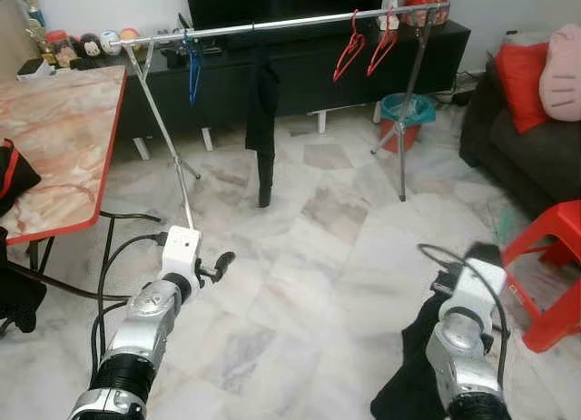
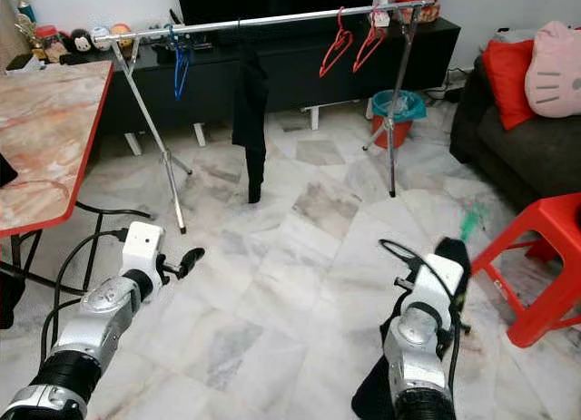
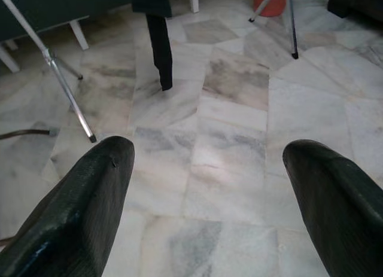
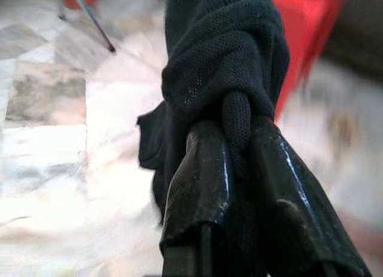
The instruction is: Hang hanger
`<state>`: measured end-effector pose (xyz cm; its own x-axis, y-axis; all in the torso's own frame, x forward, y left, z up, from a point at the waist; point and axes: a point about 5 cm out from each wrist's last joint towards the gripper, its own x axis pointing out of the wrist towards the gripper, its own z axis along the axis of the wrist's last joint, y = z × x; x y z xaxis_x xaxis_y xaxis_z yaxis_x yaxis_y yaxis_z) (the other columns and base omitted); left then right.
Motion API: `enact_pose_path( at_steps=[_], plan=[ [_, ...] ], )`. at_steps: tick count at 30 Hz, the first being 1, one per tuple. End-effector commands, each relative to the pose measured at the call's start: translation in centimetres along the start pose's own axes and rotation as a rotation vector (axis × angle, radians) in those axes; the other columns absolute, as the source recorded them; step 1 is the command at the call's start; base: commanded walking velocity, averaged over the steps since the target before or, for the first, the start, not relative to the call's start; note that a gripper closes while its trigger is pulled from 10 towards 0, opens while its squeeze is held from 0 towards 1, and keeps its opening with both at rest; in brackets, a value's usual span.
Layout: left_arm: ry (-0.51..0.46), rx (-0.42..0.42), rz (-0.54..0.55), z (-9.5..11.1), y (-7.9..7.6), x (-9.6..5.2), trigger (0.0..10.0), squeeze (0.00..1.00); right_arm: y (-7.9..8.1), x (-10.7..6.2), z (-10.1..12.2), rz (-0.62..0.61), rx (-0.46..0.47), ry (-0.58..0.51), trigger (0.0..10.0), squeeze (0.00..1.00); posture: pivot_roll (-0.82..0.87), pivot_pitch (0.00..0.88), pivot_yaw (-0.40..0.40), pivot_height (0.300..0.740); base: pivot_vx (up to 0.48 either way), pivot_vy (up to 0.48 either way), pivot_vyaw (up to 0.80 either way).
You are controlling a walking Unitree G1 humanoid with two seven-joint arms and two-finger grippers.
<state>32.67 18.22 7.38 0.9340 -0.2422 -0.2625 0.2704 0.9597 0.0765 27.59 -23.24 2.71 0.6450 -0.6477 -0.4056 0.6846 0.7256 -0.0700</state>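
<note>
1. Rail (image 1: 272,25) spans the upper frame on tripod legs, in front of the dark TV cabinet (image 1: 300,62). On it: blue hanger (image 1: 193,71) upper left, two red hangers (image 1: 363,46) upper right, and a black garment (image 1: 262,121) at upper centre, hanging down almost to the floor.
2. Right gripper (image 4: 230,163), lower right of the frame: fingers pressed narrow on a bunch of black cloth (image 4: 221,67), which droops below the wrist toward the floor (image 1: 309,284). A green hanger's hook shows, blurred, sticking out of the cloth.
3. Left gripper (image 3: 206,187), lower left: fingers wide apart, nothing between them, pointed toward the rail's near leg. Likely kept free to steady or spread the cloth.
4. Tabletop (image 1: 54,139) at left edge, red stool (image 1: 554,266) at right edge, bin (image 1: 406,116) by the far rail leg; walking lane between them looks open.
5. Judgement: rail is well apart from both grippers, so the step in hand is the approach. Free rail between the garment and the red hangers looks the obvious target.
6. Risk: dangling cloth could snag the stool or drag.
</note>
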Motion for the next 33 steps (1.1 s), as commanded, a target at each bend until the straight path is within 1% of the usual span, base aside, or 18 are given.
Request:
enact_pose_path(
  at_steps=[1, 2, 4, 7, 11, 15, 16, 17, 18, 20, 23, 25, 26, 27, 28, 29, 30, 33],
  plan=[
    [0.006, 0.036, 0.0, 0.3, 0.6, 0.1, 10.0, 0.0, -0.2, 0.4, -0.9, -0.028, 0.166, 0.133, 10.0, 0.0, -0.18, 0.0, 0.065, 0.74, 0.0, 0.0, 0.0],
    [0.007, 0.04, -0.001, 0.3, 0.6, 0.1, 10.0, 0.0, -0.2, 0.5, -1.2, -0.034, 0.199, 0.168, 10.0, 0.0, -0.18, 0.0, 0.065, 0.74, 0.0, 0.0, 0.0],
    [0.009, 0.049, -0.004, 0.4, 0.6, 0.2, 10.0, 0.0, 1.1, 0.7, -1.8, 0.137, 0.05, 0.222, 10.0, 0.0, -0.18, 0.0, 0.076, 0.74, 0.0, 0.0, 0.0],
    [0.009, 0.056, -0.025, 0.6, 0.5, 0.3, 10.0, 0.0, 0.4, 1.5, -1.9, 0.163, -0.184, 0.226, 10.0, 0.0, -0.19, 0.0, 0.081, 0.74, 0.0, 0.0, 0.0],
    [0.022, 0.068, -0.049, 0.4, 0.2, 0.4, 10.0, 0.0, -0.5, 1.9, -2.6, 0.153, -0.113, 0.34, 10.0, 0.0, -0.2, 0.0, 0.081, 0.74, 0.0, 0.0, 0.0],
    [0.04, 0.091, -0.106, 0.0, -0.6, 0.3, 10.0, 0.0, 0.9, 0.4, -5.3, 0.333, -0.059, 0.503, 10.0, 0.0, -0.2, 0.0, 0.082, 0.74, 0.0, 0.0, 0.0],
    [0.044, 0.095, -0.12, -0.1, -0.7, 0.3, 10.0, 0.0, 1.3, -0.2, -6.3, 0.405, -0.153, 0.518, 10.0, 0.0, -0.2, 0.0, 0.082, 0.74, 0.0, 0.0, 0.0],
    [0.047, 0.103, -0.132, -0.1, -0.9, 0.3, 10.0, 0.0, 1.4, -0.8, -7.3, 0.474, -0.336, 0.513, 10.0, 0.0, -0.2, 0.0, 0.083, 0.74, 0.0, 0.0, 0.0],
    [0.052, 0.107, -0.149, -0.2, -1.0, 0.3, 10.0, 0.0, 1.0, -1.9, -9.4, 0.595, -0.687, 0.505, 10.0, 0.0, -0.2, 0.0, 0.083, 0.74, 0.0, 0.0, 0.0],
    [0.055, 0.103, -0.158, -0.2, -1.0, 0.3, 10.0, 0.0, 0.4, -2.6, -10.7, 0.673, -0.91, 0.507, 10.0, 0.0, -0.2, 0.0, 0.082, 0.74, 0.0, 0.0, 0.0],
    [0.063, 0.113, -0.168, -0.2, -1.1, 0.3, 10.0, 0.0, 0.6, -2.4, -10.4, 0.502, -0.399, 0.626, 10.0, 0.0, -0.19, 0.0, 0.08, 0.74, 0.0, 0.0, 0.0],
    [0.064, 0.115, -0.171, -0.2, -1.1, 0.3, 10.0, 0.0, -0.4, -1.1, -9.2, 0.288, -0.122, 0.632, 10.0, 0.0, -0.19, 0.0, 0.083, 0.74, 0.0, 0.0, 0.0],
    [0.064, 0.115, -0.171, -0.2, -1.1, 0.3, 10.0, 0.0, -0.4, -1.1, -9.2, 0.288, -0.122, 0.632, 10.0, 0.0, -0.19, 0.0, 0.083, 0.74, 0.0, 0.0, 0.0],
    [0.065, 0.116, -0.158, -0.2, -0.9, 0.3, 10.0, 0.0, -0.2, 0.6, -6.5, 0.266, -0.062, 0.496, 10.0, 0.0, -0.19, 0.0, 0.089, 0.74, 0.0, 0.0, 0.0],
    [0.067, 0.117, -0.154, -0.3, -0.8, 0.3, 10.0, 0.0, -0.2, 1.9, -3.8, 0.255, -0.09, 0.348, 10.0, 0.0, -0.2, 0.0, 0.089, 0.74, 0.0, 0.0, 0.0],
    [0.067, 0.117, -0.154, -0.3, -0.8, 0.3, 10.0, 0.0, -0.2, 1.9, -3.8, 0.255, -0.09, 0.348, 10.0, 0.0, -0.2, 0.0, 0.089, 0.74, 0.0, 0.0, 0.0],
    [0.067, 0.119, -0.155, -0.3, -0.8, 0.3, 10.0, 0.0, -0.1, 2.8, -1.2, 0.247, -0.142, 0.209, 10.0, 0.0, -0.2, 0.0, 0.088, 0.74, 0.0, 0.0, 0.0],
    [0.059, 0.122, -0.139, -0.2, -0.5, 0.3, 10.0, 0.0, 0.1, 3.7, 1.5, 0.26, -0.097, 0.111, 10.0, 0.0, -0.2, 0.0, 0.089, 0.74, 0.0, 0.0, 0.0]
  ],
)
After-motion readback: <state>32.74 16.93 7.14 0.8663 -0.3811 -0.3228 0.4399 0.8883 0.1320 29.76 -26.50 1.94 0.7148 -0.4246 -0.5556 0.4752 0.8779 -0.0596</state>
